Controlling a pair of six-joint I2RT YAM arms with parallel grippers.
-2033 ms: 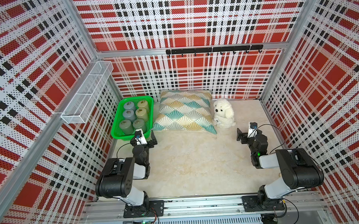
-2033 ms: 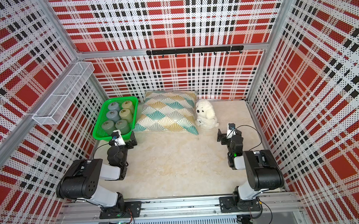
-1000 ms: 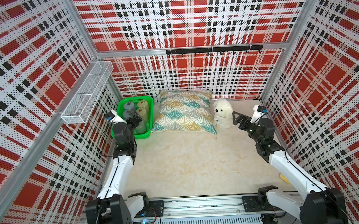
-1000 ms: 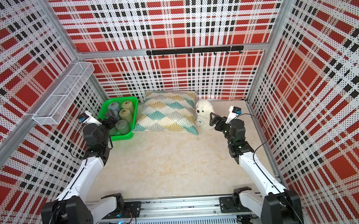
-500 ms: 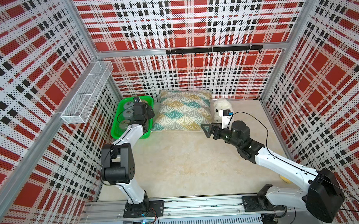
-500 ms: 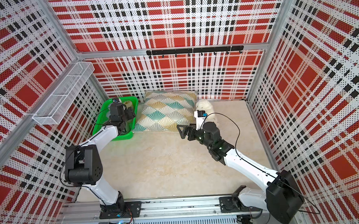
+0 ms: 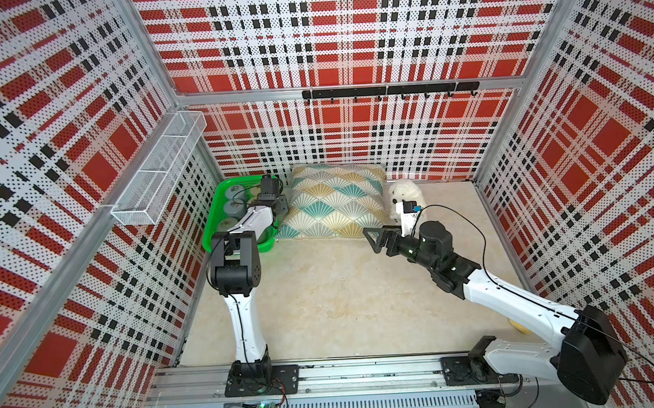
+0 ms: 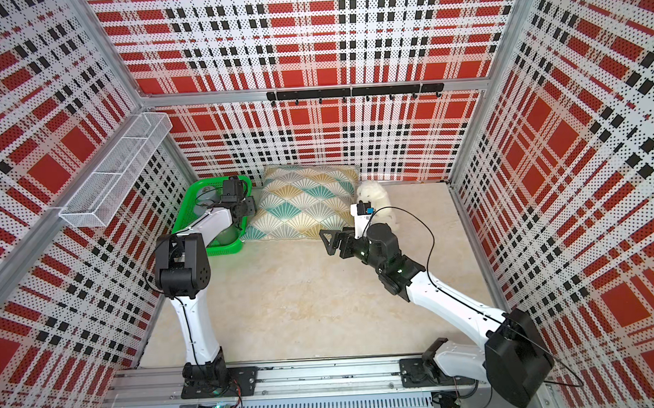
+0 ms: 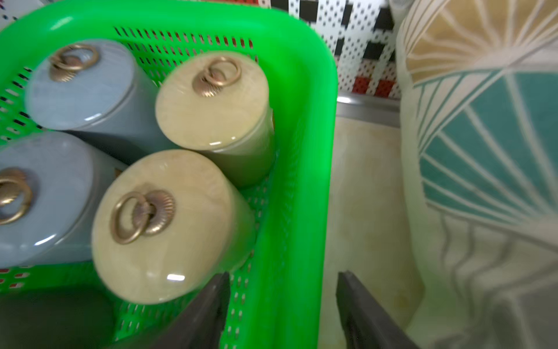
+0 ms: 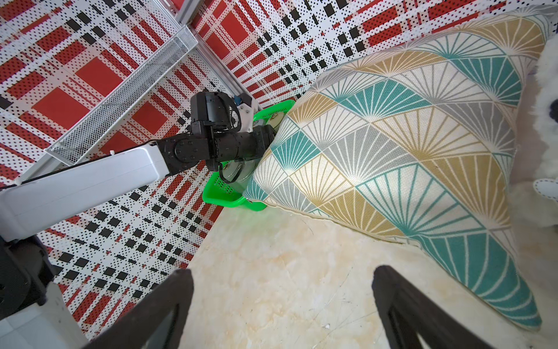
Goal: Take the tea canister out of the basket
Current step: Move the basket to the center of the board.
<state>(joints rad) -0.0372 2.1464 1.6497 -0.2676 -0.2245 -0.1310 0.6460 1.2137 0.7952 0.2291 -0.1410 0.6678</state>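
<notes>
surface: beige tabletop [image 7: 341,295] | on it: green basket [image 7: 211,217], cushion [image 7: 333,204], white plush toy [image 7: 402,190]

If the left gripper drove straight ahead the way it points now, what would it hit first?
Most likely the basket side wall: the left gripper straddles it, one finger inside beside the nearest cream canister, one outside over the floor. Depth is unclear.

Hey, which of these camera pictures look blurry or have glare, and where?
Left wrist view: motion blur softens the basket rim and the pillow, and there is a small white glare spot on the nearest cream canister. Right wrist view: the pillow is crisp, while the right end effector is dark and soft at the frame's edge. Both top views: sharp and evenly lit.
</notes>
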